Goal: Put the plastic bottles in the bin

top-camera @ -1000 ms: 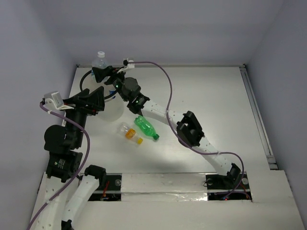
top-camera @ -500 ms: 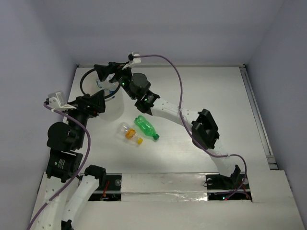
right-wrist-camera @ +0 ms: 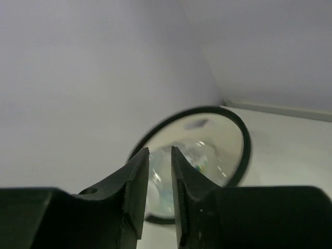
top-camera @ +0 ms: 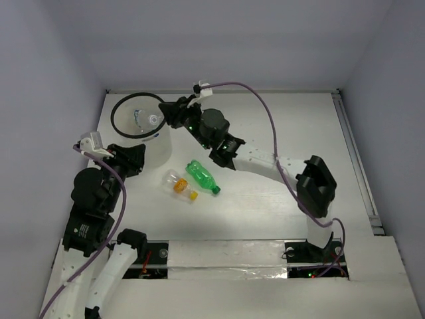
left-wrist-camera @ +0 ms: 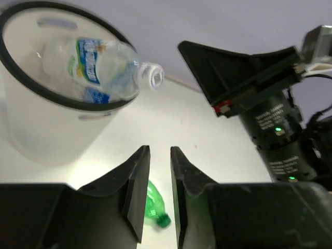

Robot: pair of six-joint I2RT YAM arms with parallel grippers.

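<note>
The bin [top-camera: 154, 151] stands at the table's far left. A clear bottle with a blue-white label [top-camera: 145, 119] lies tilted inside it, its neck over the rim in the left wrist view [left-wrist-camera: 104, 65]. A green bottle [top-camera: 202, 177] and an orange-labelled bottle [top-camera: 179, 185] lie on the table in front of the bin. My right gripper [top-camera: 167, 108] hovers at the bin's right rim, jaws a narrow gap apart, nothing between them. My left gripper [top-camera: 139, 154] sits near the bin's front wall, also narrowly open and holding nothing. The green bottle [left-wrist-camera: 155, 210] shows beyond the left fingers.
Walls close the table at the back and on both sides. The right arm [top-camera: 265, 163] stretches diagonally over the middle of the table, above and behind the two loose bottles. A raised rail [top-camera: 352, 146] runs along the right edge.
The right gripper let go of the labelled bottle, which dropped into the bin, and drew back to the right. The left gripper pulled back from the bin. Both pairs of jaws narrowed.
</note>
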